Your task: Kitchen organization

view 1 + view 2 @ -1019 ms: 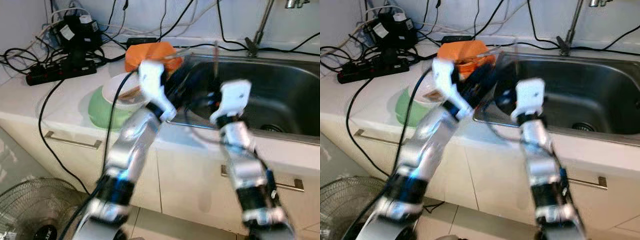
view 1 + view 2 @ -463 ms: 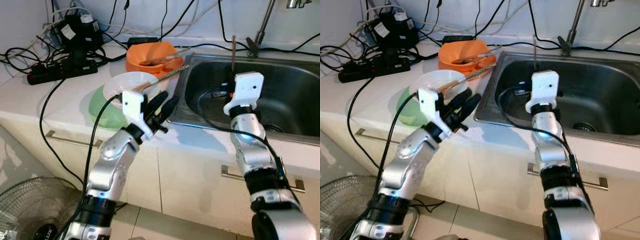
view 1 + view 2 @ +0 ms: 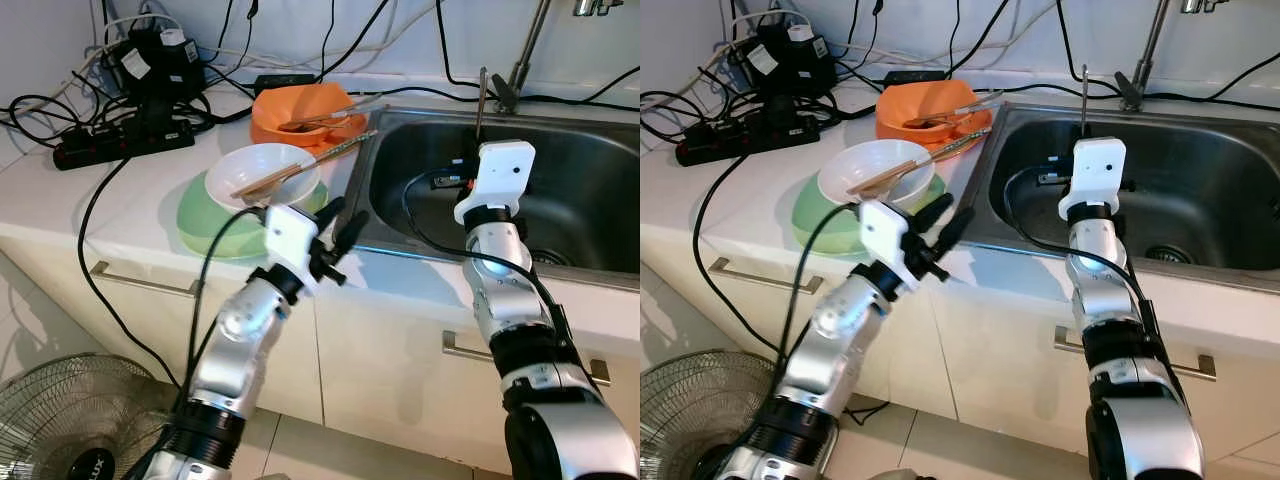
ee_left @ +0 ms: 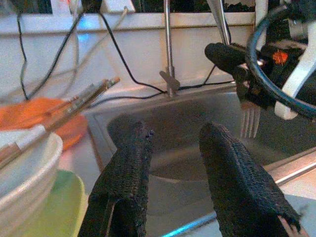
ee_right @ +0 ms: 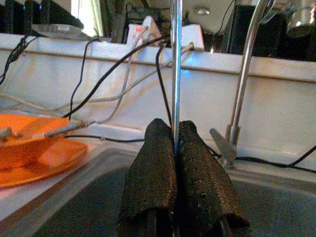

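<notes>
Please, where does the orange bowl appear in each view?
Left eye view: orange plastic bowl on the counter, behind the white bowl, left of the steel sink.
Right eye view: same place.
Left wrist view: behind the white bowl, past the open left gripper.
Right wrist view: beside the right gripper, shut on a metal handle.
Shared landmark: chrome tap.

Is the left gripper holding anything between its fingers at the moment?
No, the left gripper is open, its two black fingers spread apart with only the sink visible through the gap.
</notes>
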`<state>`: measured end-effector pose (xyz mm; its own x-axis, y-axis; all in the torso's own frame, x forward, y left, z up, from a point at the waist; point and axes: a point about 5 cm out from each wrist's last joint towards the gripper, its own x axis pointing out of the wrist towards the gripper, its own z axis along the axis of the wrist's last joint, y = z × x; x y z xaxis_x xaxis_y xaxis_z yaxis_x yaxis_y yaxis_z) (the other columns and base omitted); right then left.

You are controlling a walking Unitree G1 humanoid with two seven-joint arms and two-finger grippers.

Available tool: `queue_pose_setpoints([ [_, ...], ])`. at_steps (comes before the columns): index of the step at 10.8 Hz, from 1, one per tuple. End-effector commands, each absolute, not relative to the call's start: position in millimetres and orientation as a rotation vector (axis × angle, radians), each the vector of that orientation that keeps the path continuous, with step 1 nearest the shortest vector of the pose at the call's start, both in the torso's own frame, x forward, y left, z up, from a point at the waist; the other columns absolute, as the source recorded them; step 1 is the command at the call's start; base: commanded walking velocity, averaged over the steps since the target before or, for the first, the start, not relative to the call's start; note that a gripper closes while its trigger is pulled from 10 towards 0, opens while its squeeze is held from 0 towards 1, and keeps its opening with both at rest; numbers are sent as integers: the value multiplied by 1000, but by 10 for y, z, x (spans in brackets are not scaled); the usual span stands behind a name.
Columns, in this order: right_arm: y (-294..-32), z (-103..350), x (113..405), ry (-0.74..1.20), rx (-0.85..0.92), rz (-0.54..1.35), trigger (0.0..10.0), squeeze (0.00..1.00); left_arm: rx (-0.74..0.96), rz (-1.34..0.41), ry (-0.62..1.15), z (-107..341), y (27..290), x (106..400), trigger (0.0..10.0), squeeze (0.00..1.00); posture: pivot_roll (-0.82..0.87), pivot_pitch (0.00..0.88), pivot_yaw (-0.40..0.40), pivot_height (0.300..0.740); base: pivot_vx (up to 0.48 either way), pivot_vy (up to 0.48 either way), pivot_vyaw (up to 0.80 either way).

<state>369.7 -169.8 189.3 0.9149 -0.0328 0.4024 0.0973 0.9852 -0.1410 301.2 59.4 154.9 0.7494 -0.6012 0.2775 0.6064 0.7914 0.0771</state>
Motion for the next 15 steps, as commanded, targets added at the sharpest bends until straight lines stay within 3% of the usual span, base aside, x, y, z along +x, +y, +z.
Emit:
queue_pose_setpoints([
  [1,-1710,1967,3712,-446,-167,-78,10000,0,3,-630,-301,1501,603,3016,10000,0,53,0,78,740,0,0,0],
  [4,-1734,1974,3721,-460,-165,-99,10000,0,-7,-558,-331,1441,606,3045,10000,0,58,0,77,740,0,0,0],
  [7,-1764,1955,3743,-450,-174,-104,10000,0,-26,-602,-318,1376,555,3014,10000,0,60,0,75,740,0,0,0],
  [15,-1705,1932,3841,-400,-204,-34,10000,0,3,-652,-271,1285,717,3018,10000,0,71,0,65,740,0,0,0],
])
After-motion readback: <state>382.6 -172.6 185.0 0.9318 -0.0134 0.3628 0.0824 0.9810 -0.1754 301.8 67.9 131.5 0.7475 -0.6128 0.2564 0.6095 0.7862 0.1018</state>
